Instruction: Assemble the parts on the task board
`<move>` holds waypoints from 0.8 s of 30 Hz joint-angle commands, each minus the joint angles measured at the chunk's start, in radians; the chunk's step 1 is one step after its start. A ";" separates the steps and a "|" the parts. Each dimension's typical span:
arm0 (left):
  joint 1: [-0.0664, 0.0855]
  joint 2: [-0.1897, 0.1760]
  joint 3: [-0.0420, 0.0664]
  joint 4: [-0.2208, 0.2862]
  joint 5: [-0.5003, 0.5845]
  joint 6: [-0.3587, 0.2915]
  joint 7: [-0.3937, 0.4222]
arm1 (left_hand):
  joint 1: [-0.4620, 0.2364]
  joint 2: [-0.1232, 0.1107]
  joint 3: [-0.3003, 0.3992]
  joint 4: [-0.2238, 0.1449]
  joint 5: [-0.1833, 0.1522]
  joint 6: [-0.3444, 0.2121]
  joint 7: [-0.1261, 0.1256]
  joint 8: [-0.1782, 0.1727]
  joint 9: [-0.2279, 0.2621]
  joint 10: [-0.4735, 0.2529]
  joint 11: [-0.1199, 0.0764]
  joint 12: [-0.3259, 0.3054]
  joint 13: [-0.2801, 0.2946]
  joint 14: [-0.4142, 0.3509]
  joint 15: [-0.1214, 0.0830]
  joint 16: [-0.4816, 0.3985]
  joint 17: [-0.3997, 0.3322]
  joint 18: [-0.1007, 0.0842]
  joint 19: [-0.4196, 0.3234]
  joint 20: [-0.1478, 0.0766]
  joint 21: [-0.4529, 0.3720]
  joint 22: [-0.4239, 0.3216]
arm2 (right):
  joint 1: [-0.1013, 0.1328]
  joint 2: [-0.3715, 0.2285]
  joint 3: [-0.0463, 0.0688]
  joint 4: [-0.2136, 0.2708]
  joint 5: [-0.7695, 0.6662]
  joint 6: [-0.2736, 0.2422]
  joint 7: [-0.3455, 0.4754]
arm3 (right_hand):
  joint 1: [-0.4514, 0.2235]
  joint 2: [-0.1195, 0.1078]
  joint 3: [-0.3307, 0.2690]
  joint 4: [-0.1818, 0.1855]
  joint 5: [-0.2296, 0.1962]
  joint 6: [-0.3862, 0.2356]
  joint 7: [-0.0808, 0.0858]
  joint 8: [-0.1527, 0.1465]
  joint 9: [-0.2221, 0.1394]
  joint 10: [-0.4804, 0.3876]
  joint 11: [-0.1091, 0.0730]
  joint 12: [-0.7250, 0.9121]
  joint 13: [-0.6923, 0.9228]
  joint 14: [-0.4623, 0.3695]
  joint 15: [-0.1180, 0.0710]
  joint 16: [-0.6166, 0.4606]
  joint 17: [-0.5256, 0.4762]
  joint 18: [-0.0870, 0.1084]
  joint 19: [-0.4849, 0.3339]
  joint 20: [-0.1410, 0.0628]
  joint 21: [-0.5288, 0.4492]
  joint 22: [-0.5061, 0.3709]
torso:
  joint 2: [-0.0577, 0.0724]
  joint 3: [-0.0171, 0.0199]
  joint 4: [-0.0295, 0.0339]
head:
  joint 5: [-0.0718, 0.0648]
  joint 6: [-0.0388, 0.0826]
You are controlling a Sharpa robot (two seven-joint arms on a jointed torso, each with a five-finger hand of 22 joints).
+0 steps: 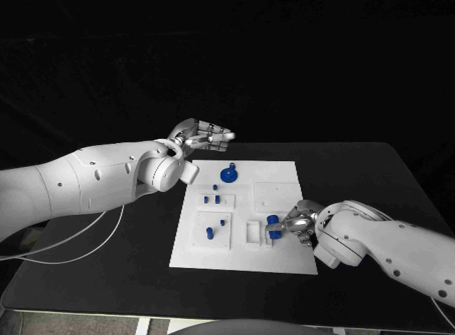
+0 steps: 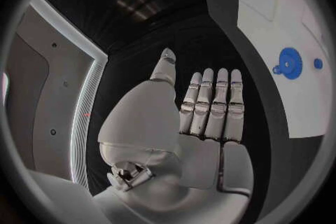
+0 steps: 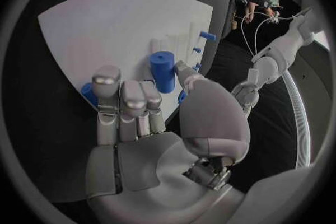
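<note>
The white task board [image 1: 243, 248] lies mid-table. My right hand [image 1: 298, 223] rests at its near right edge, where a blue cylinder [image 1: 274, 227] lies on its side. In the right wrist view the cylinder [image 3: 162, 70] sits between the thumb [image 3: 184, 71] and the nearest fingertip [image 3: 150, 92], which both lie against it, so it looks pinched. More blue shows behind the fingers [image 3: 88, 93]. My left hand [image 1: 200, 135] hovers above the board's far left corner, fingers straight and holding nothing [image 2: 210, 106]. A blue gear [image 1: 229, 172] [image 2: 288, 61] lies at the far end of the board.
Small blue pegs [image 1: 211, 199] stand in the board's left half, with two more [image 1: 216, 228] on a raised plate nearer me. A white block [image 1: 254, 234] sits left of the cylinder. Black table [image 1: 368, 181] extends to the right of the board.
</note>
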 commanded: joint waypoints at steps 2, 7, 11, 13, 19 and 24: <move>0.000 0.000 0.001 0.003 0.007 0.018 0.008 | -0.009 -0.002 0.000 0.000 0.009 0.001 0.004 -0.001 -0.001 -0.005 0.000 0.001 0.000 0.003 0.006 -0.005 -0.002 0.006 0.005 -0.002 0.003 -0.001 | -0.014 0.003 -0.013 -0.011 0.010 0.020 -0.024 | -0.002 0.017 -0.001 -0.031 0.045 0.005 0.003 -0.005 -0.008 0.004 -0.004 -0.006 0.000 0.001 0.001 -0.002 -0.001 0.005 0.053 0.007 -0.007 0.061 | 0.001 -0.0006 -0.0007 | 0.002 0.001; 0.000 -0.001 0.001 0.002 0.007 0.020 0.006 | -0.009 -0.001 -0.001 -0.002 0.013 0.001 0.004 -0.001 -0.001 -0.006 0.000 0.001 0.000 0.003 0.005 -0.005 -0.002 0.006 0.005 -0.002 0.003 -0.001 | -0.014 0.000 -0.014 -0.009 0.012 0.006 -0.020 | -0.003 0.029 -0.001 -0.057 0.109 0.024 -0.003 -0.005 -0.009 0.005 -0.008 -0.006 0.000 0.001 -0.001 -0.002 -0.001 0.004 0.053 0.004 -0.008 0.063 | 0.001 0.0004 -0.0006 | 0.004 0.001; 0.000 -0.001 0.001 0.002 0.007 0.021 0.006 | -0.009 -0.001 -0.001 -0.002 0.014 0.001 0.004 -0.001 -0.001 -0.006 0.000 0.001 0.000 0.003 0.005 -0.005 -0.002 0.006 0.005 -0.002 0.003 -0.001 | -0.014 -0.010 -0.014 0.003 0.014 -0.015 -0.014 | -0.015 0.043 0.003 -0.085 0.128 0.039 -0.008 -0.005 -0.015 0.007 -0.012 -0.007 0.000 0.002 -0.004 -0.003 -0.002 0.001 0.054 0.001 -0.009 0.065 | 0.002 0.0007 -0.0007 | 0.007 0.000; 0.000 -0.002 0.001 0.002 0.007 0.021 0.006 | -0.010 0.001 -0.001 -0.003 0.016 0.002 0.005 -0.001 0.000 -0.006 0.000 0.001 0.000 0.003 0.006 -0.005 -0.002 0.006 0.005 -0.002 0.003 -0.001 | -0.014 -0.019 -0.014 0.017 0.015 -0.028 -0.011 | -0.018 0.046 0.004 -0.088 0.129 0.049 -0.012 -0.004 -0.014 0.008 -0.014 -0.007 0.000 0.001 -0.005 -0.005 -0.003 0.001 0.054 0.000 -0.009 0.065 | 0.002 0.0012 -0.0012 | 0.009 0.000; 0.000 -0.005 0.001 0.002 0.007 0.022 0.005 | -0.012 0.002 -0.002 -0.004 0.017 0.004 0.005 0.000 0.000 -0.006 0.000 0.001 0.000 0.003 0.005 -0.005 -0.002 0.006 0.005 -0.002 0.003 -0.001 | -0.008 -0.058 -0.010 0.082 0.016 -0.060 -0.004 | -0.024 0.049 0.004 -0.089 0.127 0.073 -0.020 -0.004 -0.013 0.010 -0.018 -0.009 -0.002 0.002 -0.008 -0.004 -0.002 -0.002 0.054 -0.002 -0.007 0.066 | 0.003 0.0009 -0.0018 | 0.012 -0.001; 0.000 -0.005 0.001 0.001 0.007 0.024 0.003 | -0.013 0.000 -0.003 -0.005 0.017 -0.011 0.000 -0.001 -0.001 -0.010 0.001 0.001 -0.001 0.002 0.006 -0.005 -0.002 0.006 0.005 -0.001 0.003 -0.001 | 0.001 -0.068 -0.006 0.121 0.016 -0.068 -0.002 | -0.027 0.049 0.002 -0.088 0.119 0.083 -0.023 -0.005 -0.013 0.013 -0.021 -0.007 -0.001 0.002 -0.009 -0.005 -0.003 -0.004 0.055 -0.003 -0.005 0.066 | 0.003 -0.0008 -0.0032 | 0.012 0.000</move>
